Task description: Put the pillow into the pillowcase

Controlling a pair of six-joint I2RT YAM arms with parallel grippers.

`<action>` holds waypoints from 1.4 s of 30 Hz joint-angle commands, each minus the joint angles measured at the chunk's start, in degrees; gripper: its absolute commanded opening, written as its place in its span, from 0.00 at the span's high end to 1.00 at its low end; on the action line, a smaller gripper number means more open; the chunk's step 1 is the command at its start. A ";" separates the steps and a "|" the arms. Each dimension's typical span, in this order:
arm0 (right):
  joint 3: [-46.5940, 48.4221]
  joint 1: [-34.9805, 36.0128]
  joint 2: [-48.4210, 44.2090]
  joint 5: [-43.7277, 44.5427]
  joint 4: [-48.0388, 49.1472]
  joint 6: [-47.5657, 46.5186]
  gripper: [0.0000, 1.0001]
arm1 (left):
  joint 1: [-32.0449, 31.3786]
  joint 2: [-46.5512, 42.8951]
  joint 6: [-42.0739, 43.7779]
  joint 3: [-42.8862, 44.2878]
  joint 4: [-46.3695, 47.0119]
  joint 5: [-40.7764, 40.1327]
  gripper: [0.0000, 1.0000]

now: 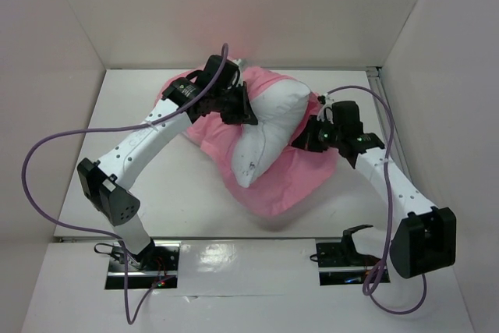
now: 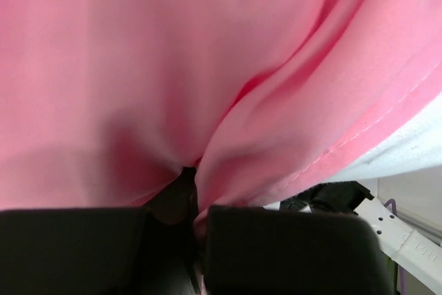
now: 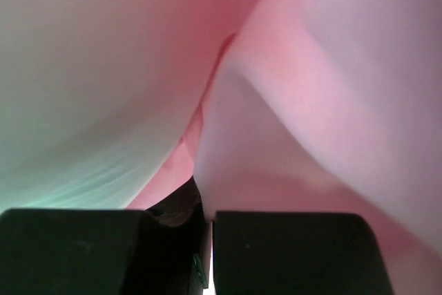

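The left gripper (image 2: 200, 215) has its fingers (image 2: 83, 246) pressed nearly together on a bunched fold of the pillowcase (image 2: 173, 67), the pink satin puckering down into the narrow gap between them. In the overhead view this gripper (image 1: 234, 107) sits at the far left side of the pillow (image 1: 269, 134), touching it where pink cloth meets white. The right gripper (image 3: 209, 215) is pressed together as well, a crease of the pillowcase (image 3: 331, 101) running down into the slit between its fingers (image 3: 297, 250), with the pale bulk of the pillow (image 3: 83, 81) just to its left (the lens is too close to show more). From above, that gripper (image 1: 306, 136) is against the pillow's right flank, so the two grippers flank the pillow from opposite sides. The pillow lies diagonally near the middle of the table (image 1: 179, 193), its far end toward the right and its near corner pointing at the arm bases, mostly uncovered; the pillowcase (image 1: 284, 185) is spread under it, with cloth rising around its far end. The pillowcase's near edge stops short of the table's front edge, and bare tabletop lies open to the left of the cloth. The right wall (image 1: 444, 76) stands near the right arm; the back wall (image 1: 249, 13) is close behind the pillow.
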 commanded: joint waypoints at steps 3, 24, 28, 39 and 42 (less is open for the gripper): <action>1.70 -1.29 -5.97 -7.10 -8.16 -2.43 1.00 | 3.86 2.59 0.03 -1.62 0.65 -11.59 1.00; 5.83 -1.29 -8.26 -7.03 -25.38 -10.44 0.99 | 3.86 6.81 -1.03 -1.62 1.71 -15.99 1.00; 6.98 -1.29 -9.31 -4.92 -28.03 -10.97 1.00 | 3.86 7.95 -1.03 -1.62 1.71 -16.61 1.00; 9.36 -1.29 -13.62 0.96 -24.88 -6.34 1.00 | 3.78 9.18 3.52 -2.68 2.76 -13.46 1.00; 12.16 -1.29 -13.28 5.28 -18.47 -2.99 1.00 | 1.59 9.18 6.70 -3.20 -0.22 -11.51 1.00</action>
